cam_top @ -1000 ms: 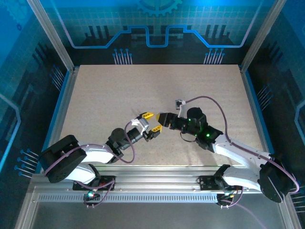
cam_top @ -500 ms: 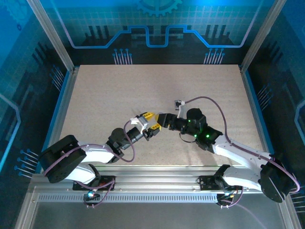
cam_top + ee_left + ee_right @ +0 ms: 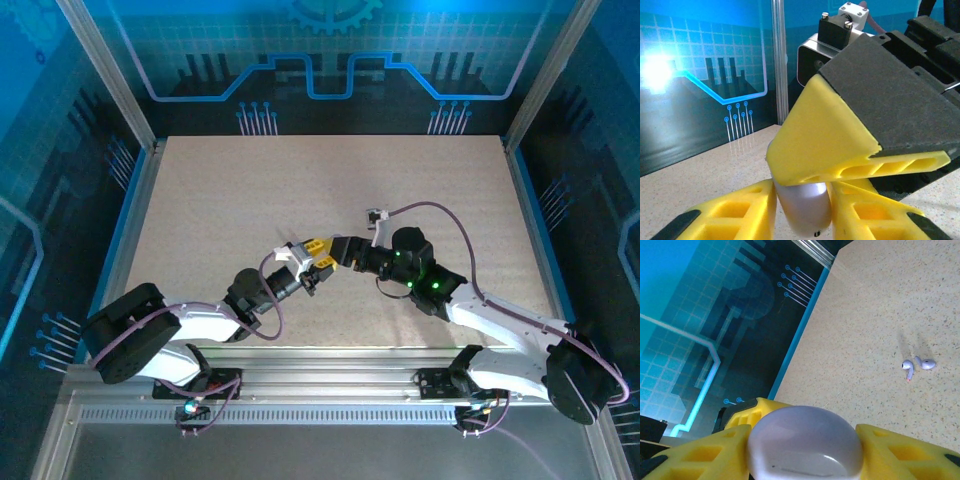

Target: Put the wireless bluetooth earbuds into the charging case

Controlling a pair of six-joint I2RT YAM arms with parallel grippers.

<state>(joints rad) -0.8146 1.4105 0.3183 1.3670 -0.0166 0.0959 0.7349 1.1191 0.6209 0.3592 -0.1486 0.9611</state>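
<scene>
The charging case [image 3: 805, 437], a rounded pale lavender shell, is held above the table between the yellow fingers of my right gripper [image 3: 805, 452], which is shut on it. My left gripper [image 3: 802, 197] meets it from the opposite side. Its two yellow fingers [image 3: 747, 210] press the narrow sides of the same case [image 3: 805, 212]. One right finger [image 3: 830, 135] lies across the top of the case. In the top view both grippers, left [image 3: 318, 263] and right [image 3: 340, 250], touch tip to tip at mid-table. Two small whitish earbuds [image 3: 917, 365] lie side by side on the table beyond.
The speckled beige table [image 3: 320, 190] lies open around the arms. A blue rail [image 3: 800, 330] and a metal post [image 3: 780, 60] mark its edges, with dark printed walls behind.
My left gripper's fingers have closed in from wide apart onto the case. The two grippers have drawn a little closer together. The right arm has barely moved.
</scene>
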